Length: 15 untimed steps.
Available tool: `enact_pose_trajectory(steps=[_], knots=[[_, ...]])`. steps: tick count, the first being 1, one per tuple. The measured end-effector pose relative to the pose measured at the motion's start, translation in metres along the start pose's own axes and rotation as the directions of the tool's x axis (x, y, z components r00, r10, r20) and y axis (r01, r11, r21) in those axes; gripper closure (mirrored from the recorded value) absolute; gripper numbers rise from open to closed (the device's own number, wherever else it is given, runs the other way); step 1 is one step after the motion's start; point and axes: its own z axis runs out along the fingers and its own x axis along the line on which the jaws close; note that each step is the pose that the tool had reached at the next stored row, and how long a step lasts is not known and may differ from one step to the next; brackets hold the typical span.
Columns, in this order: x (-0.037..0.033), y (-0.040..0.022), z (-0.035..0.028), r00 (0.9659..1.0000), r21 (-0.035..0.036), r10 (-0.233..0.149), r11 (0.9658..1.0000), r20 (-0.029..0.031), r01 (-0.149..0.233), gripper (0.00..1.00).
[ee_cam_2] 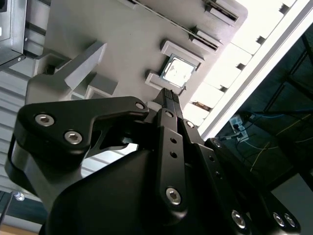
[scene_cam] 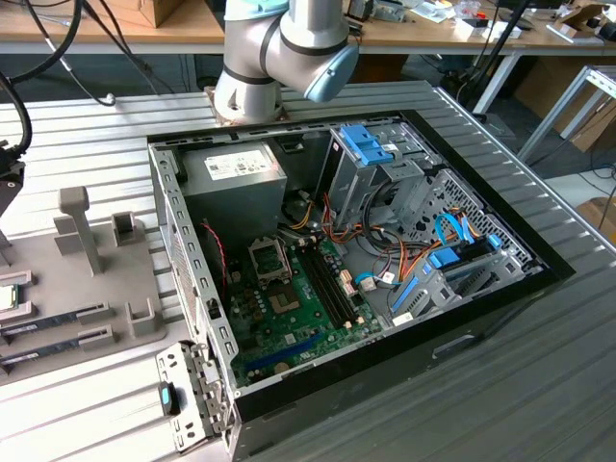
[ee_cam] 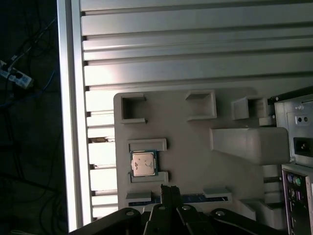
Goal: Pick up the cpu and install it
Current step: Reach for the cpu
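The cpu (ee_cam: 143, 163), a small square chip with a silver top and thin green edge, lies flat in a raised holder on the grey fixture tray (ee_cam: 190, 147). It also shows in the second wrist view as the cpu (ee_cam_2: 179, 71) and at the exterior view's far left as the cpu (scene_cam: 8, 296). My gripper (ee_cam: 168, 188) hovers above the tray with its black fingertips together, just beside the chip and apart from it, holding nothing. The gripper (ee_cam_2: 168, 94) points toward the chip's holder. The motherboard's dark socket frame (scene_cam: 269, 258) sits inside the open computer case (scene_cam: 539, 260).
Memory sticks (scene_cam: 53, 318) lie in slots on the tray, and grey upright posts (scene_cam: 79, 226) stand on it. The arm's base (scene_cam: 248, 91) is behind the case. A ribbed metal table (scene_cam: 462, 385) carries everything, and its edge (ee_cam: 71, 122) runs near the tray.
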Motion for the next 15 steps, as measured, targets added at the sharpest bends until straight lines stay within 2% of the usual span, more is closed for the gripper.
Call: enact_pose_trajectory(steps=[4, 9, 15], knots=[[0.0027, -0.0002, 0.0016, 1.0000, 0.0000, 0.000, 1.0000, 0.0000, 0.000, 0.89], [0.0151, -0.0014, 0.0080, 1.0000, 0.0000, 0.000, 1.0000, 0.0001, 0.000, 0.89], [0.0175, 0.0005, 0.0106, 1.0000, 0.0000, 0.000, 1.0000, 0.0000, 0.000, 0.89]])
